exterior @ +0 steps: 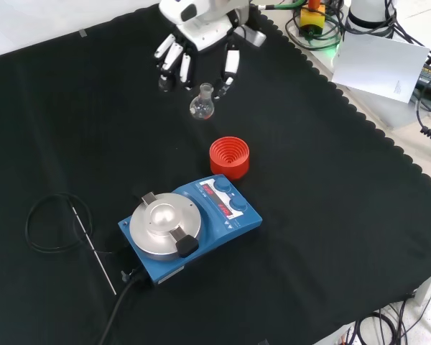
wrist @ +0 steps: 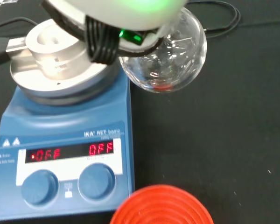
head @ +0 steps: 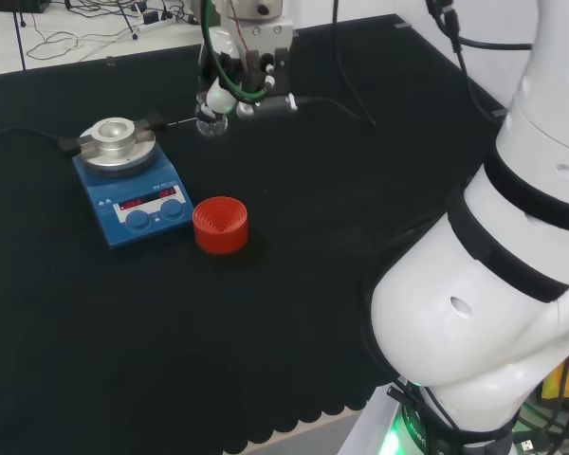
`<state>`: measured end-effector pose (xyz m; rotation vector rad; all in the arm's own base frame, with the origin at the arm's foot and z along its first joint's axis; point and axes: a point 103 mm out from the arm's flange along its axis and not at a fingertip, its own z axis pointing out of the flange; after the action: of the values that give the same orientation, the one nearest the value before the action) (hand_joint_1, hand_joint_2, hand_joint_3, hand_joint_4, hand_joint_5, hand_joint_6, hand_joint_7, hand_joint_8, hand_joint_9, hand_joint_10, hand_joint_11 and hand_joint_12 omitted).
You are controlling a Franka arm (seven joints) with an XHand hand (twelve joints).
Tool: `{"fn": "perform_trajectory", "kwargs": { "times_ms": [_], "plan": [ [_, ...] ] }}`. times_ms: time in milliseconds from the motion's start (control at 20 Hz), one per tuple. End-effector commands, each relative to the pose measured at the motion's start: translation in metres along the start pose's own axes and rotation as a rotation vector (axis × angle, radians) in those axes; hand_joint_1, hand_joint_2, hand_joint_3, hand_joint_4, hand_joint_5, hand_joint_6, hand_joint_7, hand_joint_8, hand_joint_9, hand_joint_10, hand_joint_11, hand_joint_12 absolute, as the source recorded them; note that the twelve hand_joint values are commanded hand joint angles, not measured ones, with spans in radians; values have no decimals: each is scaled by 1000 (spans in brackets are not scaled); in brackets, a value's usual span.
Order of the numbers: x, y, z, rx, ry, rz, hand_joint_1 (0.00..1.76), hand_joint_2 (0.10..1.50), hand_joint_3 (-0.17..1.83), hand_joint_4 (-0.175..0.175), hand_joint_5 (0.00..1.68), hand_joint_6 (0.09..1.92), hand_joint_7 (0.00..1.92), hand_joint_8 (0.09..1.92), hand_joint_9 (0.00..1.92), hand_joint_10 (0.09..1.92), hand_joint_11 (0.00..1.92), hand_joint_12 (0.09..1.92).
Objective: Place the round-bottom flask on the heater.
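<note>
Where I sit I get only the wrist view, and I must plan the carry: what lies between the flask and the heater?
Observer: In the front view the red ribbed stand, empty, sits on the cloth between the round-bottom flask and the heater.
Operator: Anything beside the heater to snag on?
Observer: A thin rod lies on the cloth left of it in the front view.

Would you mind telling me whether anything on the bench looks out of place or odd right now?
Nothing stands out. The round-bottom flask is upright in the hand, the red ribbed stand sits empty, and the heater sits flat.
</note>
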<state>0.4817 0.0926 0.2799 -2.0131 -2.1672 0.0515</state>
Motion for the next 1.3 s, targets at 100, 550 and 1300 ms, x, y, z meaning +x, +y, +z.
{"fn": "perform_trajectory", "kwargs": {
  "times_ms": [100, 550, 1300],
  "plan": [
    [22, 49, 0, 36, 38, -37, 1144, 640, 771, 8, 1190, 873, 420, 650, 672, 548, 345, 1322],
    [45, 95, 12, 69, 70, -88, 1144, 634, 780, 12, 1191, 875, 426, 650, 674, 551, 359, 1319],
    [75, 147, 19, 50, 111, -158, 1143, 632, 785, 15, 1191, 878, 435, 651, 679, 553, 370, 1316]
  ]
}}
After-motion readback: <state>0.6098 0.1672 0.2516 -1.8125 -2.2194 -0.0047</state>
